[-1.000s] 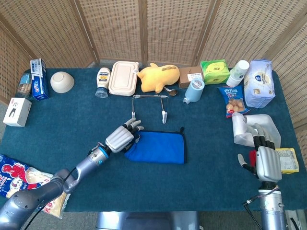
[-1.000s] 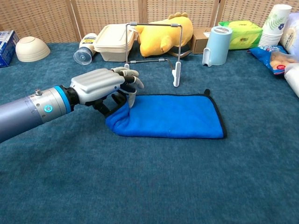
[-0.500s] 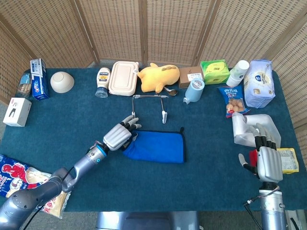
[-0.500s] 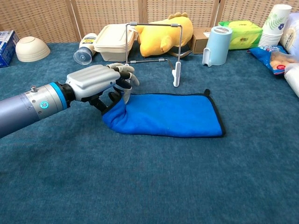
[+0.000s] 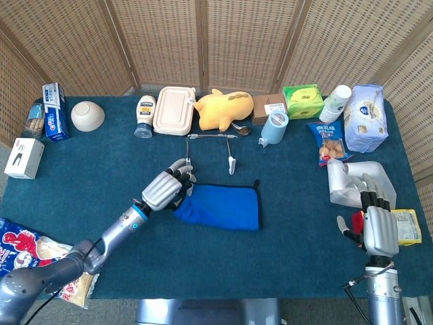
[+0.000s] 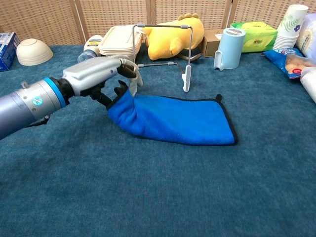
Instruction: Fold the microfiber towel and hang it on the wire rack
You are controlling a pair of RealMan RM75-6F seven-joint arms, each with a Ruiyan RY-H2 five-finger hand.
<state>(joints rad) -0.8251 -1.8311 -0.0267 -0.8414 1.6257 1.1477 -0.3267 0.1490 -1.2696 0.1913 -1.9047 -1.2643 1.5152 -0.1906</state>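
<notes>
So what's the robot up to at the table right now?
The left robot hand grips one end of the folded blue towel and holds that end lifted off the table while the rest lies flat. The wire rack stands just behind it, with nothing hung on it yet. The right robot hand rests idle at the table's near right edge, holding nothing.

Left hand [image 6: 101,74] grips left end of the folded blue towel [image 6: 175,120], that end lifted off the teal table [image 6: 148,197], rest of towel lying flat to the right. Wire rack [image 6: 163,52] stands upright just behind the towel. Back row: white bowl [image 6: 32,51] upside down, mayo jar [image 6: 89,52] on its side, cream lunch box [image 6: 116,44], yellow plush [image 6: 170,37], light-blue jug [image 6: 229,48], green tissue pack [image 6: 254,34], paper cups [image 6: 292,22].
</notes>
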